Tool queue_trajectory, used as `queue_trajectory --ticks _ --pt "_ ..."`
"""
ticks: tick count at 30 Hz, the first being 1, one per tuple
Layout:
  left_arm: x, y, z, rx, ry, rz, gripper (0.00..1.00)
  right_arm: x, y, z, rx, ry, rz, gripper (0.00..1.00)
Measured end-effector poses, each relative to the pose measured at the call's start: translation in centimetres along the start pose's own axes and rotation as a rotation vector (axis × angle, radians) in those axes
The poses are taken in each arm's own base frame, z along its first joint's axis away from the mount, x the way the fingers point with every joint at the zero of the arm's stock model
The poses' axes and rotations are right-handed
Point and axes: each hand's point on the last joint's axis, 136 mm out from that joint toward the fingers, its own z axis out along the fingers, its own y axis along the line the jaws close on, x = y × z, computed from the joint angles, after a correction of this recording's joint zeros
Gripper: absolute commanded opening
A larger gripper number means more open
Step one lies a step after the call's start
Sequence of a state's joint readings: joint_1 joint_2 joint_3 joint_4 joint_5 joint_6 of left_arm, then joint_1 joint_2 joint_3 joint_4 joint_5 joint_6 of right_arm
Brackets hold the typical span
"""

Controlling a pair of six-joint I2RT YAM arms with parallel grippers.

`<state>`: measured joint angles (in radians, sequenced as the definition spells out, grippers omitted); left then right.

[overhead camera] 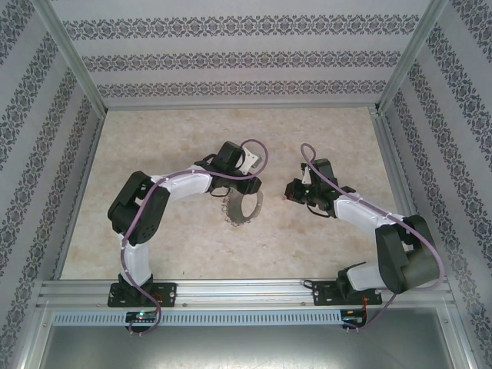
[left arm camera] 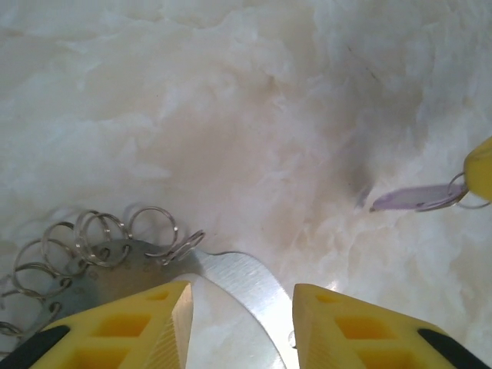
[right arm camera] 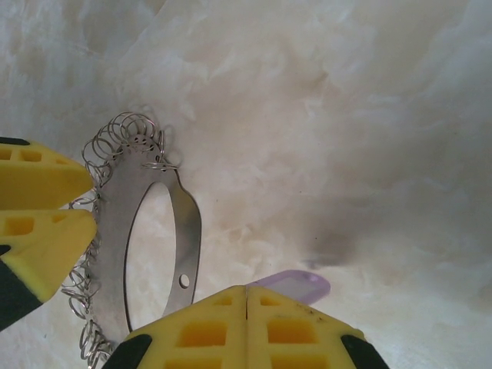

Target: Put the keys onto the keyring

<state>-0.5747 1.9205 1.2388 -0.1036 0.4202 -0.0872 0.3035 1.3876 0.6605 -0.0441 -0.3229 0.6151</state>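
Two grippers meet near the middle of the table (overhead camera: 154, 146), both low over its pale marbled surface. The keyring (right arm camera: 187, 223) lies flat there, a little left of the centre. It is a thin grey metal hoop with a flat band, and many small rings (left arm camera: 115, 234) hang along part of its rim like a chain.

The left gripper (left arm camera: 242, 288) stands directly over the hoop. In the left wrist view its yellow fingers (left arm camera: 146, 327) are apart, and the flat band of the hoop passes through the gap between them. The tip of the left finger is at the edge of the band. These fingers do not yet pinch the metal but only straddle it.

The right gripper (right arm camera: 246, 301) is just to the right of the keyring, near it but not touching. Its fingers are pressed fully together and they grasp the key (right arm camera: 301, 286); the pale lilac head comes out from between the tips. In the left wrist view the key has a thin wire loop at the pinched end, and there is a small shadow on the table beside its free tip. The key is apart from the hoop.
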Motion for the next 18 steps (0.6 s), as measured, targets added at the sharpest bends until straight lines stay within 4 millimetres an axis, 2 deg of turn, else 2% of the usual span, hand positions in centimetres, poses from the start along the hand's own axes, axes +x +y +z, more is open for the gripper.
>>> queue_trajectory --ticks 7,12,18 --pt "1.4 1.4 0.7 0.042 0.028 0.046 0.26 -0.1 0.2 0.1 -0.009 0.002 -0.014 0.0" --pt "2.5 1.6 2.2 0.079 0.063 0.057 0.26 -0.5 0.5 0.2 -0.016 -0.003 -0.021 0.0" --pt "2.2 1.6 2.3 0.082 0.056 0.074 0.28 -0.5 0.5 0.2 -0.017 -0.004 -0.021 0.0"
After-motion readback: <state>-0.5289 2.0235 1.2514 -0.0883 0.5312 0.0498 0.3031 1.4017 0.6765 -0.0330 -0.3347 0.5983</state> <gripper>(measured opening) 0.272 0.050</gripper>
